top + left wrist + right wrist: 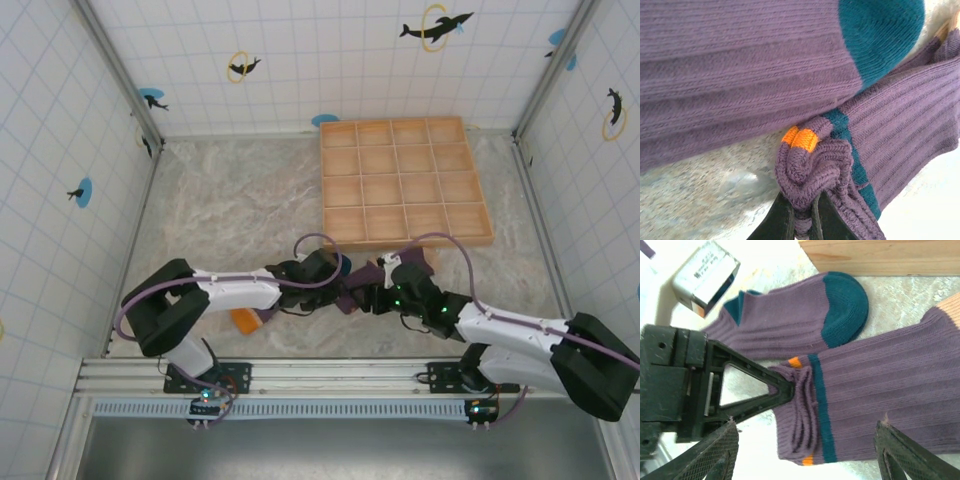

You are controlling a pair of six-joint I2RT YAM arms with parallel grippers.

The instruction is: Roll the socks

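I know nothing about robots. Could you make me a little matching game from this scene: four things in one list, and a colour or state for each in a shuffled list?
Things:
1. left pincer
2. right pincer
3. wooden tray
4. sock toe

Descriptions:
A. teal
B. open
C. shut on the bunched sock cuff
D. split into square compartments

Pairs: 1-C, 2-B, 3-D, 4-A
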